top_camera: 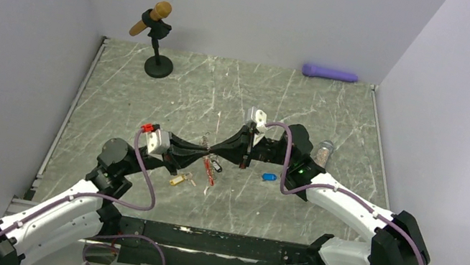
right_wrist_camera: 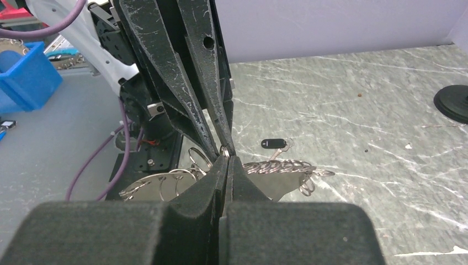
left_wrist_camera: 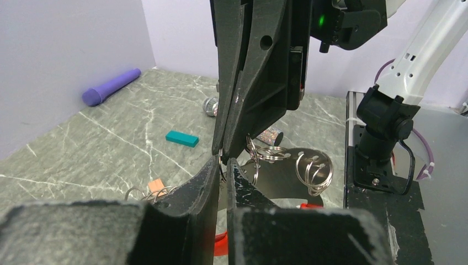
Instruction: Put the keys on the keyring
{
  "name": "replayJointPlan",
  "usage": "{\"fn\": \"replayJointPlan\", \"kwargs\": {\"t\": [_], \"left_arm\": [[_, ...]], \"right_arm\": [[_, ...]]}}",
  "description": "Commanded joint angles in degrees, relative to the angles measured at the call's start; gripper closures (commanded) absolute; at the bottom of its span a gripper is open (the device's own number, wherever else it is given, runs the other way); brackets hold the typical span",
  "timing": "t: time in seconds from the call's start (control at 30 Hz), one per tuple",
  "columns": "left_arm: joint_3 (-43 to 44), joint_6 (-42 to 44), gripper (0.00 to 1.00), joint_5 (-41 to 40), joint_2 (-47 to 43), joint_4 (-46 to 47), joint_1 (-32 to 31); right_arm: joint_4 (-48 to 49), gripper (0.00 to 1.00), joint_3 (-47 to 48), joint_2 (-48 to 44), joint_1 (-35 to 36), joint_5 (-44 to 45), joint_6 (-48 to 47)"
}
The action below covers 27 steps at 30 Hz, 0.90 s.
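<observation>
My two grippers meet tip to tip above the middle of the table. The right gripper (right_wrist_camera: 225,160) is shut on a small silver ring (right_wrist_camera: 225,149) of the keyring. The left gripper (left_wrist_camera: 225,165) has its fingers a narrow gap apart, with that same ring (left_wrist_camera: 222,163) lying in the gap. From the ring hang a chain of silver rings (right_wrist_camera: 284,165) and a flat metal piece (left_wrist_camera: 287,176). The red clip (top_camera: 210,175) lies below the grippers. A black-tagged key (right_wrist_camera: 275,144) rests on the table. A teal block (left_wrist_camera: 182,138) and a tan block (left_wrist_camera: 156,185) with wire rings lie nearby.
A microphone on a black stand (top_camera: 157,25) is at the back left. A purple cylinder (top_camera: 330,73) lies along the back wall. A glittery cylinder (top_camera: 324,150) lies on its side beside the right arm. Walls close in on three sides, and a blue bin (right_wrist_camera: 22,77) sits off the table.
</observation>
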Motion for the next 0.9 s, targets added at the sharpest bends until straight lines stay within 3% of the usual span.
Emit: {"fn": "replayJointPlan", "kwargs": {"t": [0.0,0.37,0.6,0.7,0.87], "left_arm": [[1.51,1.25,0.88,-0.02,-0.9,-2.39,0.33],[1.52,0.44,1.0,0.58,-0.07,-0.9,0.72],[1.32,-0.14,1.0,1.25,0.41,0.3,0.74],[0.95,2.66,1.0,-0.25,-1.93,-2.25,0.77],[3.65,14.02,1.0,0.2,-5.73,-15.42,0.74]], "right_arm": [[4.12,1.0,0.63,-0.48,0.14,-1.51,0.03],[4.66,1.0,0.4,-0.47,0.18,-1.78,0.27],[5.06,1.0,0.09,-0.77,0.15,-2.1,0.43],[4.27,0.83,-0.39,-1.24,0.13,-2.45,-0.79],[-1.06,0.61,0.0,-2.25,0.07,-4.63,-6.7]]}}
